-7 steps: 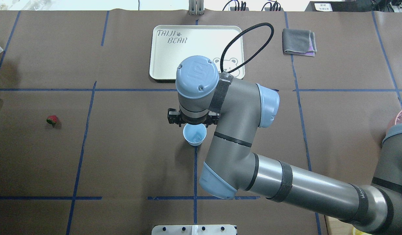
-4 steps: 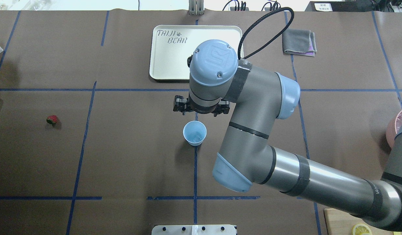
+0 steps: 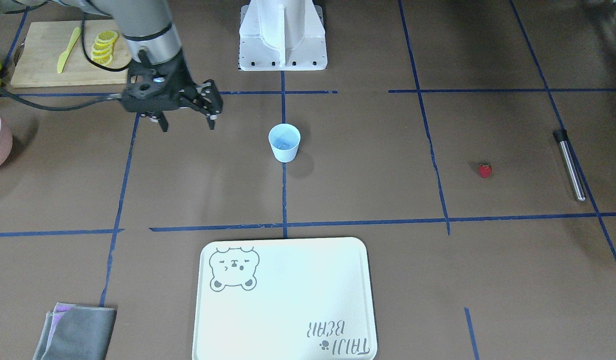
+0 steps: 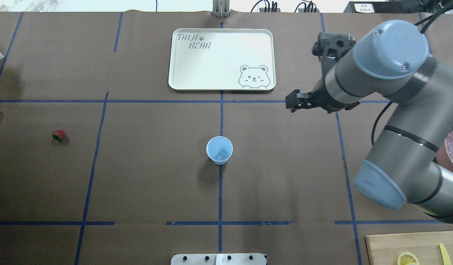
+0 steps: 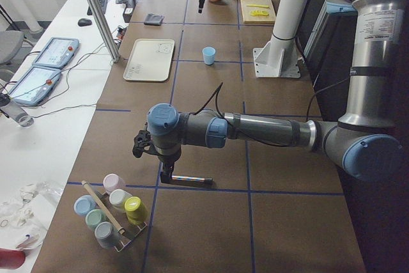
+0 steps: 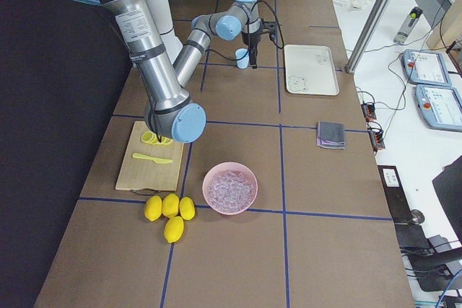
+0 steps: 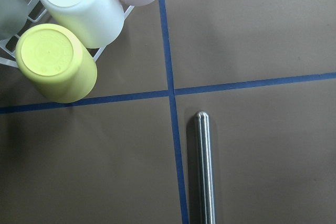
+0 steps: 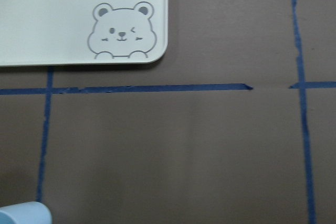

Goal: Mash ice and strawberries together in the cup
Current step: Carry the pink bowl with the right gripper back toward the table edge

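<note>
The pale blue cup (image 4: 219, 149) stands upright at the table's middle, also in the front view (image 3: 284, 142). A small lump of ice (image 4: 221, 156) lies in its bottom. The red strawberry (image 4: 59, 135) lies alone on the table far to the cup's left. My right gripper (image 3: 186, 121) is open and empty, raised to the right of the cup, near the tape cross (image 4: 303, 103). My left gripper (image 5: 165, 165) hangs over a metal rod (image 7: 203, 166) at the table's left end. I cannot tell whether it is open or shut.
A pink bowl (image 6: 229, 187) of ice sits at the far right. A cutting board (image 3: 37, 60) with lemon slices and a yellow knife lies nearby. A white tray (image 4: 197, 73) and grey cloth (image 3: 75, 332) lie at the far side. A rack of cups (image 5: 112, 212) stands by the rod.
My right arm has swung up and away from over the cup, toward the far right of the table. The cup stays in place with ice in it.
</note>
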Controlling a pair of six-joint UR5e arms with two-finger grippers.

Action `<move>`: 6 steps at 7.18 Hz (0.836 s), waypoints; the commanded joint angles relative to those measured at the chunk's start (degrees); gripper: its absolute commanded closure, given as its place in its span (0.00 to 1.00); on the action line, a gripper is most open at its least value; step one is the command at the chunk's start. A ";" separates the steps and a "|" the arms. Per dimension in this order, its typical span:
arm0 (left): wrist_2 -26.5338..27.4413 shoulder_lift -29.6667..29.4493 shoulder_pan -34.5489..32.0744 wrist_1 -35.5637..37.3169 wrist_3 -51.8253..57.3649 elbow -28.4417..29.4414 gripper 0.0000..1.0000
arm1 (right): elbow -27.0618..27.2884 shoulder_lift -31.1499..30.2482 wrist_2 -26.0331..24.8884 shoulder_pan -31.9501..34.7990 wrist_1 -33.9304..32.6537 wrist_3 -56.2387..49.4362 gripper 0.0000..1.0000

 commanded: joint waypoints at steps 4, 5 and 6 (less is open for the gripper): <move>-0.10 0.31 -0.08 0.08 -1.17 -1.89 0.00 | -2.92 -31.12 21.63 28.85 21.56 -32.27 0.01; -0.02 0.40 -0.08 0.17 -1.78 -2.50 0.00 | -5.40 -34.55 22.29 31.70 21.78 -38.35 0.01; -0.02 0.40 -0.08 0.26 -2.48 -3.29 0.00 | -7.86 -36.24 22.04 32.69 21.78 -42.85 0.01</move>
